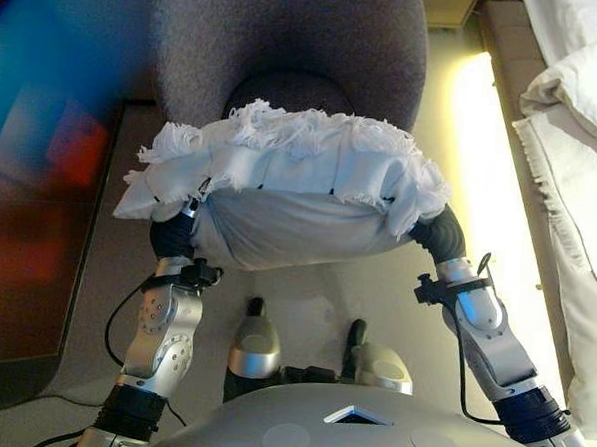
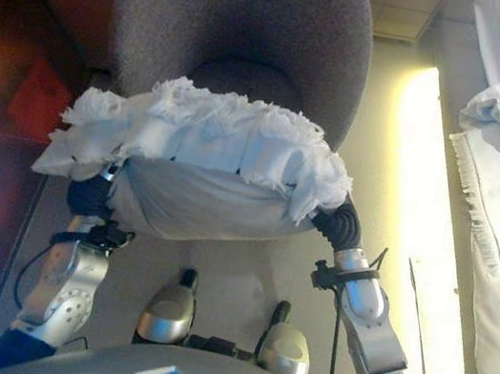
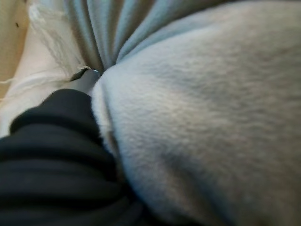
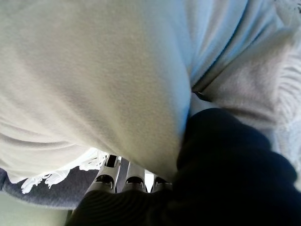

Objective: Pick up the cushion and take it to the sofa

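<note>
Left eye view: a white cushion (image 1: 290, 188) with a frayed fringe is held off the floor between the two arms, in front of a grey upholstered armchair (image 1: 288, 43). The left hand (image 1: 173, 235) presses against the cushion's left end, the right hand (image 1: 436, 234) against its right end; the fringe runs along the cushion's top edge, and the dark ribbed covers show below it. White bedding (image 1: 575, 108) lies at the right edge.

Right eye view: same arrangement; the cushion sits just before the armchair's seat, clear of the floor.

Left wrist view: the cushion's fabric fills the picture, pressed against the dark cover. One silver finger (image 3: 87, 79) shows, buried in a fold; finger posture cannot be determined.

Right wrist view: silver fingers (image 4: 109, 178) reach under the cushion's lower edge, tips hidden; whether they curl cannot be determined.
</note>
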{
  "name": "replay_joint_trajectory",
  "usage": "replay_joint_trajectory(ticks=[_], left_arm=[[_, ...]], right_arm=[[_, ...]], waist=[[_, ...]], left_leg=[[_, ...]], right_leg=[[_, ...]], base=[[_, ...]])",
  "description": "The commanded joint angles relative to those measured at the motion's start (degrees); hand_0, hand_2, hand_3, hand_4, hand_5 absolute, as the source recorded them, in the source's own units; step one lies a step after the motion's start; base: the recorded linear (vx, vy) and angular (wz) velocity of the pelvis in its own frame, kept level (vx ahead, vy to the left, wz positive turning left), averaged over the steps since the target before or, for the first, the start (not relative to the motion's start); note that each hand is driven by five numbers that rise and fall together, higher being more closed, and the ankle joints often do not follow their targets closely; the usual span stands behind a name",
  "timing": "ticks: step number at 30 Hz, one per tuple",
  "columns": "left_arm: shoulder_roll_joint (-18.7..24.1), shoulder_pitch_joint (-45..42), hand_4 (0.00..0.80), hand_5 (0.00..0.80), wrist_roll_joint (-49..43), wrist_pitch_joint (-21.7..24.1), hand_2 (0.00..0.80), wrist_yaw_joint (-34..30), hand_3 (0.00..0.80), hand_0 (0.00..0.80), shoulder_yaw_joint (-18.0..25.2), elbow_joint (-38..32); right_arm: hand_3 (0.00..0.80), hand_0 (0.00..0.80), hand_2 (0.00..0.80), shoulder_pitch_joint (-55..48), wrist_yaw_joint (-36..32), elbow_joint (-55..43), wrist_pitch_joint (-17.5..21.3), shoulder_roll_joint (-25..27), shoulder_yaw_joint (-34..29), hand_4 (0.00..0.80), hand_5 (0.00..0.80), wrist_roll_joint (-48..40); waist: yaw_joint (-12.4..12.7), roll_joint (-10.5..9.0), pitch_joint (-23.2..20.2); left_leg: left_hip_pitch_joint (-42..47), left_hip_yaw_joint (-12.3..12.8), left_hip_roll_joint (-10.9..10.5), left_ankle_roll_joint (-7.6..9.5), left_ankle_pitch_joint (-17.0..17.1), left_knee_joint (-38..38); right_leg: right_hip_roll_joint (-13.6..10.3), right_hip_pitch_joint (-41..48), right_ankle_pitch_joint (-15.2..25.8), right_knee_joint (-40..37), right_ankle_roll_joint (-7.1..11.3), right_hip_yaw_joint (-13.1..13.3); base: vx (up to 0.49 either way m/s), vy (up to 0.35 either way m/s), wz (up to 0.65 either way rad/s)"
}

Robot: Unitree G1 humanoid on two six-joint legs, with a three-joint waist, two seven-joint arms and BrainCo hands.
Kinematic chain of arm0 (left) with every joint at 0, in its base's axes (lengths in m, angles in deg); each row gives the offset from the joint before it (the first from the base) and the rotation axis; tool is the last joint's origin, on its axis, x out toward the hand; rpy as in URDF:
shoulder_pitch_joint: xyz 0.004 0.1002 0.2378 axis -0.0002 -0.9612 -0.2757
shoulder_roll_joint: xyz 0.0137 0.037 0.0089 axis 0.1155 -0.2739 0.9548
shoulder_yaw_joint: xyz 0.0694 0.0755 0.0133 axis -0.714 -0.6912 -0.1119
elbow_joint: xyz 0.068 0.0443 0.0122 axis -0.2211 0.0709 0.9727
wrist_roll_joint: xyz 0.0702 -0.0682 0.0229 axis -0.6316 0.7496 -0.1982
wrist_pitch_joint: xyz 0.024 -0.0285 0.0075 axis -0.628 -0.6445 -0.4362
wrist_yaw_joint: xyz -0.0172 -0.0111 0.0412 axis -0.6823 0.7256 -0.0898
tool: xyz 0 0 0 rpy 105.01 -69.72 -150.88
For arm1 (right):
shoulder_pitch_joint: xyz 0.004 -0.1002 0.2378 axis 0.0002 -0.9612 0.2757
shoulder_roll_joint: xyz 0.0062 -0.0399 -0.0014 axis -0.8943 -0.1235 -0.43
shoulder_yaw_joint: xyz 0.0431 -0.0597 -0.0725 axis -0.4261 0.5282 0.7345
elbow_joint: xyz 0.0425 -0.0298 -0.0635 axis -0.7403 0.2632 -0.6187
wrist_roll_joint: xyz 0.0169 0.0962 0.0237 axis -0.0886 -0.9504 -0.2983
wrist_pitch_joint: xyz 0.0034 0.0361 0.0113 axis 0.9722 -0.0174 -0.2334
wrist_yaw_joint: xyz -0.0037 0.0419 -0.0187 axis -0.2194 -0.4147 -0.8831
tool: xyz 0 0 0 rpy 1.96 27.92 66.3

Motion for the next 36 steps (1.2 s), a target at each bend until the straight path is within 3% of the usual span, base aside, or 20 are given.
replay_joint_trajectory(ticks=[1, 3, 5, 7, 10, 12, 13, 14, 16, 18, 20, 25, 28, 31, 36], left_arm=[[0.1, 4.6, 0.8, 0.8, -1.5, 7.8, 0.8, -1.1, 0.8, 0.8, 0.5, -8.1], [0.8, 5.3, 0.8, 0.8, -1.2, 6.6, 0.8, -1.4, 0.8, 0.8, 0.8, -7.8], [1.2, 4.9, 0.8, 0.8, -1.3, 5.8, 0.8, -3.1, 0.8, 0.8, 1.3, -7.8], [1.4, 4.6, 0.8, 0.8, -2.0, 5.5, 0.8, -4.5, 0.8, 0.8, 1.5, -8.1], [1.9, 5.3, 0.8, 0.8, -3.2, 5.4, 0.8, -4.6, 0.8, 0.8, 1.9, -8.0], [2.0, 6.0, 0.8, 0.8, -2.7, 4.0, 0.8, -3.9, 0.8, 0.8, 2.4, -7.7], [2.2, 6.4, 0.8, 0.8, -2.2, 3.5, 0.8, -4.0, 0.8, 0.8, 2.4, -7.4], [2.5, 6.8, 0.8, 0.8, -1.8, 3.5, 0.8, -4.8, 0.8, 0.8, 2.3, -6.8], [2.3, 7.4, 0.8, 0.8, -2.3, 3.6, 0.8, -5.6, 0.8, 0.8, 2.0, -6.2], [2.1, 8.0, 0.8, 0.8, -2.3, 3.7, 0.8, -5.6, 0.8, 0.8, 1.9, -6.0], [1.9, 9.0, 0.8, 0.8, -2.2, 4.2, 0.8, -5.7, 0.8, 0.8, 0.8, -5.4], [1.3, 10.2, 0.8, 0.8, -3.5, 4.3, 0.8, -5.7, 0.8, 0.8, -1.8, -5.6], [1.4, 10.0, 0.8, 0.8, -3.4, 3.9, 0.8, -6.0, 0.8, 0.8, -2.1, -5.7], [1.5, 9.5, 0.8, 0.8, -2.8, 4.0, 0.8, -6.5, 0.8, 0.8, -1.8, -5.8], [0.7, 10.7, 0.8, 0.8, -3.0, 4.8, 0.8, -4.5, 0.8, 0.8, -2.5, -5.7]], right_arm=[[0.8, 0.8, 0.8, 4.3, -2.8, -6.1, 6.5, -0.4, 0.0, 0.8, 0.8, -0.8], [0.8, 0.8, 0.8, 4.5, -2.7, -6.6, 5.8, -0.7, -0.4, 0.8, 0.8, -2.1], [0.8, 0.8, 0.8, 3.8, -2.5, -7.0, 5.3, -1.3, -1.4, 0.8, 0.8, -2.7], [0.8, 0.8, 0.8, 3.7, -1.5, -7.4, 4.9, -2.6, -1.6, 0.8, 0.8, -2.3], [0.8, 0.8, 0.8, 3.6, -1.8, -7.2, 4.8, -4.6, -1.5, 0.8, 0.8, -1.0], [0.8, 0.8, 0.8, 4.1, -1.6, -7.0, 3.8, -5.5, -0.9, 0.8, 0.8, -0.3], [0.8, 0.8, 0.8, 3.9, -1.3, -7.1, 3.6, -5.6, -0.8, 0.8, 0.8, -0.2], [0.8, 0.8, 0.8, 3.7, -0.6, -7.3, 3.6, -5.5, -0.6, 0.8, 0.8, -0.1], [0.8, 0.8, 0.8, 4.1, -0.1, -6.5, 4.0, -5.6, -0.6, 0.8, 0.8, 0.1], [0.8, 0.8, 0.8, 4.6, 0.2, -5.3, 5.3, -5.5, -0.6, 0.8, 0.8, 0.3], [0.8, 0.8, 0.8, 5.0, 1.4, -4.5, 6.7, -5.0, -0.6, 0.8, 0.8, 0.5], [0.8, 0.8, 0.8, 7.2, 3.5, -3.7, 6.4, -4.6, -0.4, 0.8, 0.8, 0.6], [0.8, 0.8, 0.8, 7.3, 3.8, -4.2, 5.7, -4.7, -0.9, 0.8, 0.8, 0.6], [0.8, 0.8, 0.8, 7.1, 3.5, -5.3, 4.9, -4.5, -1.5, 0.8, 0.8, 0.1], [0.8, 0.8, 0.8, 8.6, 3.2, -4.6, 5.1, -3.8, -1.1, 0.8, 0.8, 0.9]], waist=[[0.5, -1.41, -4.7], [1.2, -2.46, -5.7], [1.8, -4.3, -7.0], [2.4, -6.02, -8.4], [2.4, -5.77, -9.9], [1.3, -5.66, -10.1], [0.7, -5.29, -10.3], [0.0, -5.38, -10.5], [-1.0, -5.2, -10.5], [-2.6, -4.41, -9.6], [-5.1, -3.73, -8.4], [-9.9, -4.0, -6.7], [-11.3, -3.92, -6.3], [-12.1, -4.68, -6.5], [-12.8, -4.41, -7.9]], left_leg=[[-8.9, 1.1, 1.5, 0.67, 21.2, -19.3], [-8.6, -0.2, -0.1, 2.16, 19.5, -18.1], [-9.3, 0.3, -2.7, 4.41, 17.0, -15.7], [-9.2, 0.5, -5.6, 6.75, 15.3, -14.6], [-7.8, 0.7, -8.0, 8.63, 13.4, -13.8], [-5.6, 0.9, -9.5, 9.41, 12.3, -14.3], [-4.9, 0.3, -10.0, 9.82, 12.0, -14.6], [-4.3, -0.4, -11.0, 10.12, 11.7, -14.6], [-2.6, -1.2, -12.0, 10.17, 11.0, -14.8], [-0.1, -2.9, -12.1, 10.11, 10.1, -15.3], [3.4, -5.6, -12.3, 9.85, 8.6, -15.7], [10.4, -11.5, -12.9, 9.92, 2.1, -16.7], [13.6, -15.1, -12.3, 10.41, -1.7, -16.5], [15.7, -17.0, -12.1, 10.32, -3.9, -15.4], [17.7, -17.6, -10.3, 8.64, -6.4, -12.8]], right_leg=[[0.7, 13.0, -12.8, 6.5, -0.56, -3.2], [-1.1, 14.2, -13.1, 7.8, 0.78, -2.5], [-3.2, 14.9, -8.6, 9.6, 2.86, -2.6], [-5.7, 14.0, -0.4, 13.8, 5.17, -2.3], [-6.9, 11.5, 5.8, 21.5, 5.9, -2.2], [-5.7, 8.8, 6.6, 23.8, 5.7, -1.0], [-3.3, 7.2, 6.1, 22.9, 5.16, 0.2], [-1.9, 5.7, 5.4, 21.8, 4.65, 0.3], [-1.5, 2.9, 4.6, 18.5, 3.85, -1.0], [-0.4, -0.6, 2.3, 16.5, 2.83, -1.8], [0.6, -5.6, 2.4, 12.2, 1.72, -0.7], [-0.8, -14.4, 12.0, 1.1, 3.51, 4.1], [-1.8, -16.3, 15.1, -1.9, 4.48, 6.3], [-3.3, -17.2, 16.3, -1.8, 4.75, 6.7], [-1.8, -16.4, 12.8, 1.1, 2.86, 5.5]], base=[[0.481, 0.205, 0.05], [0.518, 0.207, -0.25], [0.415, 0.183, -0.24], [0.366, 0.19, 0.03], [0.367, 0.224, 0.09], [0.328, 0.173, -0.2], [0.34, 0.123, -0.31], [0.315, 0.088, 0.11], [0.279, 0.037, 0.44], [0.247, 0.011, 0.09], [0.278, -0.01, 0.32], [0.376, -0.114, 0.67], [0.457, -0.195, 0.76], [0.368, -0.207, 0.74], [0.282, -0.187, 0.31]])
